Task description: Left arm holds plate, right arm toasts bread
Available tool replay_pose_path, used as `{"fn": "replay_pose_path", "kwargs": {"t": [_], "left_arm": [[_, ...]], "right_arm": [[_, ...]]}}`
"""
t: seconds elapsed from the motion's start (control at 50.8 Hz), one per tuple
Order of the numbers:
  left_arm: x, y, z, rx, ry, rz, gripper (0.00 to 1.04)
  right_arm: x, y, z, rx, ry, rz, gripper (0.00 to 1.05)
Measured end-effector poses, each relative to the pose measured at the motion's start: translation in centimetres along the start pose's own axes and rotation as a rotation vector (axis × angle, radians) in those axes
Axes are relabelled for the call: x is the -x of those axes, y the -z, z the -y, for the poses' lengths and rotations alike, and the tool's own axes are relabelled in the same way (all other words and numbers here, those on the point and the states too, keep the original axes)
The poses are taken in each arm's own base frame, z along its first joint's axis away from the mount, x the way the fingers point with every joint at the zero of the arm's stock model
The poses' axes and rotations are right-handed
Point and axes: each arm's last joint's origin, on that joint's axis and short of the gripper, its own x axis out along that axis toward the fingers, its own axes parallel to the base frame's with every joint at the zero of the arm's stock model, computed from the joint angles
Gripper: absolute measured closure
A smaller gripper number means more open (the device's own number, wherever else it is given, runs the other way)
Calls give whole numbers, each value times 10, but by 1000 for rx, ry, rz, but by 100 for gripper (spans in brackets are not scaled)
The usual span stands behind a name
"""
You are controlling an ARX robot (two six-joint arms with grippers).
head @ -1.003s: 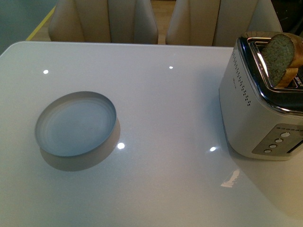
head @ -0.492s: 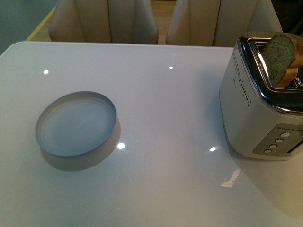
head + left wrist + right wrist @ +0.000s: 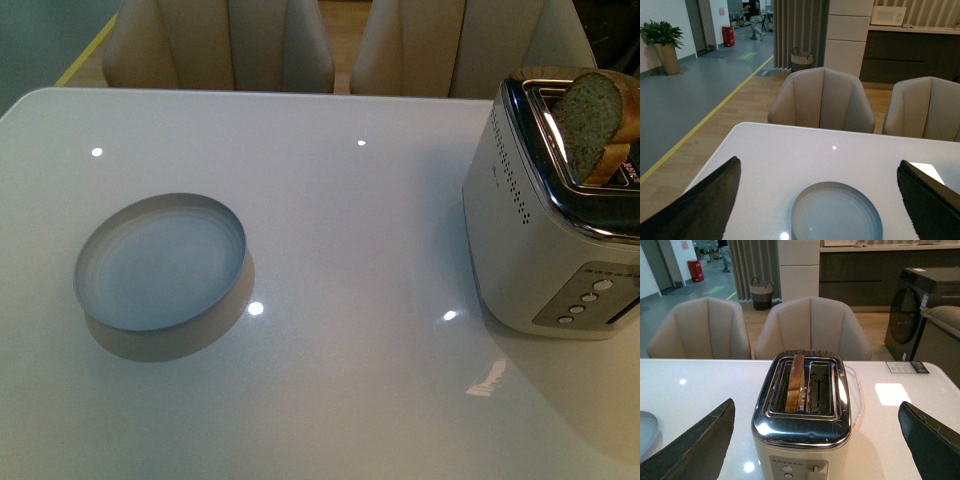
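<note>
The bread (image 3: 590,118) stood in the toaster (image 3: 545,240), the plate (image 3: 160,262) sat empty on the tabletop (image 3: 350,250), and both claws were spread wide, grasping nothing.

Toaster (image 3: 545,215) cut off by front view's right edge; bread (image 3: 590,120) lower half sunk in slot. Plate (image 3: 646,430) mostly off-frame in right wrist view. Both wrist views show blurry dark finger tips (image 3: 700,205).

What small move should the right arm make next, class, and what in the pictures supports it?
Probably ease the right gripper forward and down toward the bread. The slice stands up out of one slot of the toaster, and the open jaws frame it but touch nothing. The plate sits empty, with the left gripper open above it.
</note>
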Motion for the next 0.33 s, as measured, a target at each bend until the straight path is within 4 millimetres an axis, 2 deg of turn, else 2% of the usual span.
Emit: {"fn": "replay_pose_path", "kwargs": {"t": [0.334], "left_arm": [[0, 0, 0, -2, 0, 0, 7]], "right_arm": [[0, 0, 0, 0, 0, 0, 9]]}}
